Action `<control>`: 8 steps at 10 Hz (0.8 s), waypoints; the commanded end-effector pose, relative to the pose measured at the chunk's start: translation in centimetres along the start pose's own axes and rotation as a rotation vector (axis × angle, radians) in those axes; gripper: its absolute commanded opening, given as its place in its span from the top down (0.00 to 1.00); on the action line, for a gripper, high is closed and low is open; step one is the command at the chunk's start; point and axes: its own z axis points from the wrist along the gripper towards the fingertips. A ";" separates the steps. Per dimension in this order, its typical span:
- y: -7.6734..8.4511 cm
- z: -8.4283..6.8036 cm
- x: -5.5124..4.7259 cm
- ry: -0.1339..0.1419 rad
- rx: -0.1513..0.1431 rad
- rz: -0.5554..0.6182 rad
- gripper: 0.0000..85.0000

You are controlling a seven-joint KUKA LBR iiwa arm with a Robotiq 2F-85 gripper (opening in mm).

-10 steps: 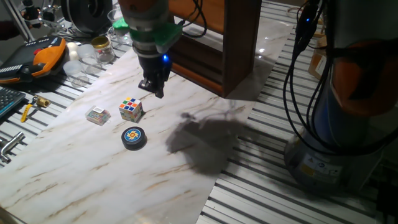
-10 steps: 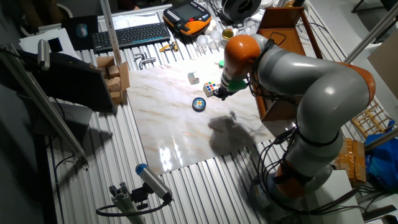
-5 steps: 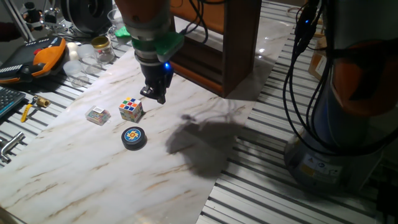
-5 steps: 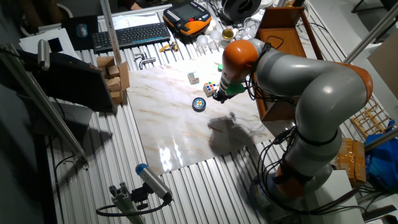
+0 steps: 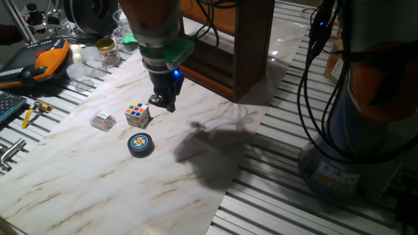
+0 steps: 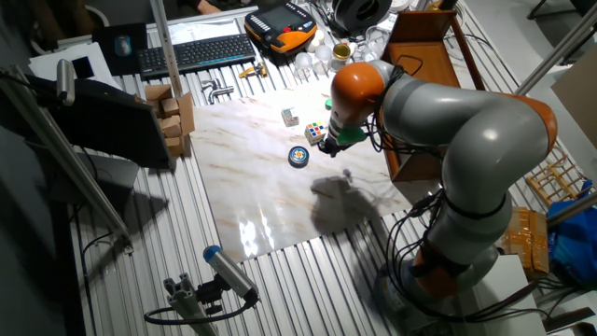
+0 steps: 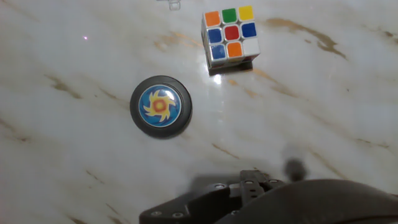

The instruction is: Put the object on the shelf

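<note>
The black disc with a blue, yellow and orange emblem lies flat on the marble board, and it also shows in the other fixed view and the hand view. My gripper hovers above the board just right of the Rubik's cube, apart from the disc. Its fingers look shut and empty. It shows in the other fixed view and at the bottom of the hand view. The dark brown wooden shelf stands behind the arm and also shows in the other fixed view.
A Rubik's cube sits just behind the disc, and it shows in the hand view. A small clear box lies left of it. Jars, tools and an orange pendant crowd the far left. Cables hang at the right.
My gripper has moved a little lower, still just right of the cube. The disc, cube and box have not moved.
</note>
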 end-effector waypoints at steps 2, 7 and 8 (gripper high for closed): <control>0.0 0.0 0.0 0.000 -0.016 -0.021 1.00; 0.0 0.0 0.0 0.035 -0.041 -0.059 1.00; 0.0 0.0 0.0 0.030 -0.046 -0.089 1.00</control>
